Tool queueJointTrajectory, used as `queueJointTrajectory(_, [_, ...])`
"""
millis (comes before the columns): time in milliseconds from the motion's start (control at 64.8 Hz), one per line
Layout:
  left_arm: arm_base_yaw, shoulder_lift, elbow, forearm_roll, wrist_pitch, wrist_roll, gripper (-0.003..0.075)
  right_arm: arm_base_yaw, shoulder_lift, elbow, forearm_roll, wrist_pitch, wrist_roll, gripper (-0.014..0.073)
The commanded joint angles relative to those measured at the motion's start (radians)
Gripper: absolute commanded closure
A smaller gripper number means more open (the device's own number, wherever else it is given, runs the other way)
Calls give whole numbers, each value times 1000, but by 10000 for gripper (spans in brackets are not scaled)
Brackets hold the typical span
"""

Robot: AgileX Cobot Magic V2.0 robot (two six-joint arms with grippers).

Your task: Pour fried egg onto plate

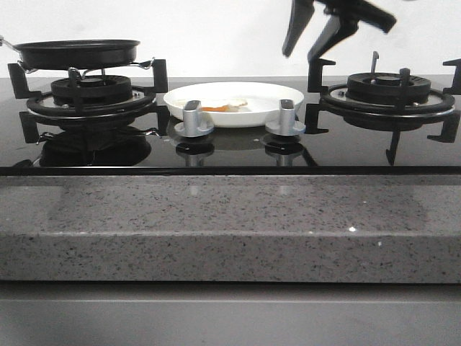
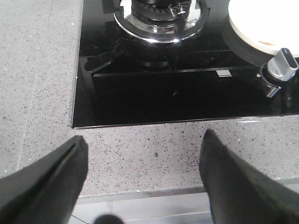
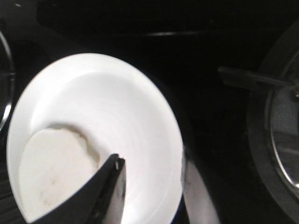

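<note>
At the upper left of the front view a black frying pan (image 1: 78, 52) is seen resting on the left burner (image 1: 90, 97) of a glossy black glass hob (image 1: 230, 155). No egg can be made out in it from this low angle. Just right of that burner, at the centre of the frame, the plate (image 1: 234, 103) lies flat on the glass between the two burners. The fried egg (image 1: 227, 107) is seen on the plate, left of its middle, with an orange patch showing beside the white. Two silver knobs (image 1: 194, 120) stand in front of the plate, partly covering its near rim. At the upper right the right gripper (image 1: 317, 32) is held in the air above the plate's right edge and the right burner (image 1: 389, 90), with its jaws spread apart and nothing between them. In the right wrist view the plate (image 3: 112, 135) fills the left half, and the egg (image 3: 53, 170) is shown as a pale disc at the lower left. In the left wrist view the left gripper (image 2: 142, 182) is seen over the speckled grey counter (image 2: 140, 149), jaws wide and empty.
</note>
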Motion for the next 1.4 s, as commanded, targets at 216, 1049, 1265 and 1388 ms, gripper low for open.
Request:
queueJointTrajectory(216, [-10, 4, -26, -10, -69, -8, 229, -6, -362, 149, -93, -8, -129, 265])
queueJointTrajectory(1049, [-10, 4, -19, 19, -98, -8, 229, -6, -1703, 1286, -216, -261, -240, 265])
queueJointTrajectory(1265, [-10, 4, -19, 19, -113, -8, 238, -6, -1731, 1319, -221, -236, -240, 265])
queueJointTrajectory(1388, [-10, 4, -19, 15, -113, -8, 363, -6, -1731, 1319, -221, -237, -240, 282])
